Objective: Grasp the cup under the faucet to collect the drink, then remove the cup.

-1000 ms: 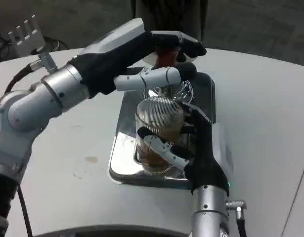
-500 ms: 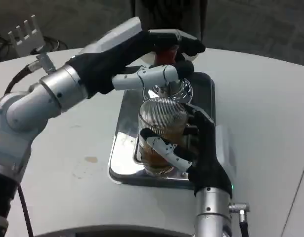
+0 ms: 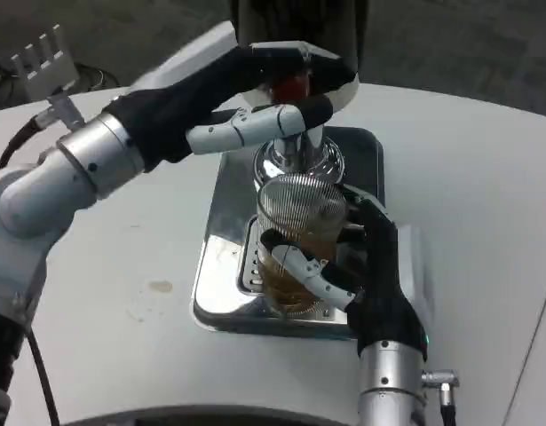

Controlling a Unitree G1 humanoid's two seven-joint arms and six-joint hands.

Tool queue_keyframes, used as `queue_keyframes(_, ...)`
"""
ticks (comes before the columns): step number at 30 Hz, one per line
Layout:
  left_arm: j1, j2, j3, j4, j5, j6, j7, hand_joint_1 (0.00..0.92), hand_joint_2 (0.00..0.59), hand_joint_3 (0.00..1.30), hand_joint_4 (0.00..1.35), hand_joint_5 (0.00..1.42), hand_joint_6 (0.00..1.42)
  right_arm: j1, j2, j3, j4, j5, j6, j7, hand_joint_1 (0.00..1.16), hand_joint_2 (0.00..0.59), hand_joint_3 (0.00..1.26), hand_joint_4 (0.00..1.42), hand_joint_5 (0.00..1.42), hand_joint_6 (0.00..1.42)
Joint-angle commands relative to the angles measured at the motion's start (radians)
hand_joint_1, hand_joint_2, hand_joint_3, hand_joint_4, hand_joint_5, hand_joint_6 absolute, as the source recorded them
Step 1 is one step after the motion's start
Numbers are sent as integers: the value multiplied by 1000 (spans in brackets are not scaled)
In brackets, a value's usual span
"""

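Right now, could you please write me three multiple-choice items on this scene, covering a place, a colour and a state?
1. Where is the cup?
A. above the metal drip tray
B. on the bare white table
C. on the floor

2. What colour is the drink in the cup?
A. green
B. blue
C. brown

3. What is the right hand doing?
A. resting flat on the table
B. gripping the cup
C. holding a spoon

Answers: 1 A, the cup is held over the tray's grate. 2 C, brown liquid shows through the glass. 3 B, its fingers wrap the cup.
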Motion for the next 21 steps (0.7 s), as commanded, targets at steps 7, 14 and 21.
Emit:
queue_keyframes(7, 33, 22, 44, -19, -38, 13, -10, 0, 155, 346, 303, 370, 393, 78, 2, 0, -112, -42, -25, 28, 720, 244, 607, 653, 726, 384)
queue_keyframes(14, 44, 25, 64, -44, -52, 18, -15, 0, 154, 348, 304, 370, 397, 101, 0, 0, -144, -49, -22, 43, 723, 240, 620, 662, 736, 384)
queue_keyframes(21, 60, 40, 91, -66, -67, 24, -17, 0, 149, 348, 312, 379, 399, 150, -14, 6, -198, -66, -15, 64, 728, 237, 624, 662, 744, 381)
